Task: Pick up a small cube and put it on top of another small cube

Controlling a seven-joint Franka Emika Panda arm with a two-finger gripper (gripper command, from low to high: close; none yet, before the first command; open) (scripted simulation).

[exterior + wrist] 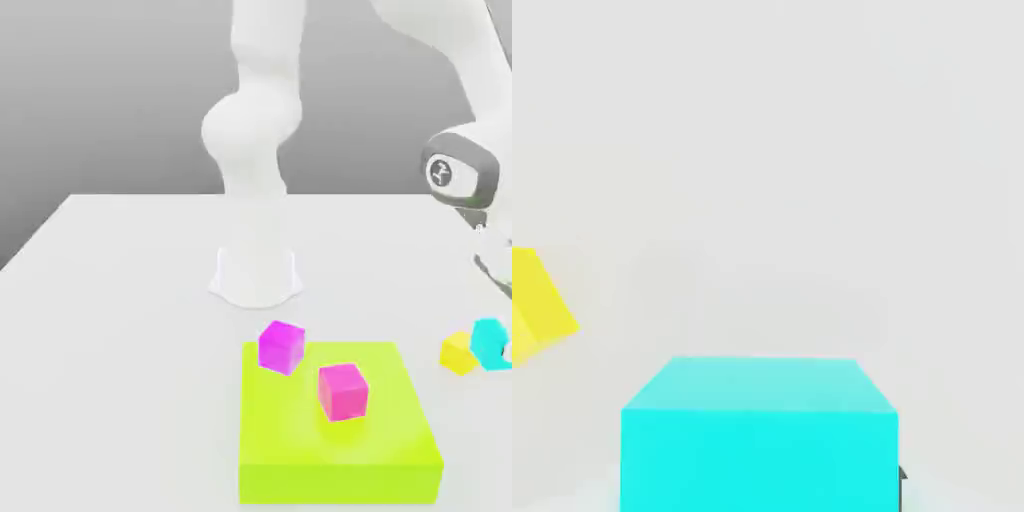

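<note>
cyan cube [489, 342] apart from yellow cube [458, 352].

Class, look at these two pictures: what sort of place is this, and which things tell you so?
Most likely a simulated tabletop test scene: a plain white table, a white robot arm, and flat-coloured blocks such as the cyan cube and the lime slab.
</note>
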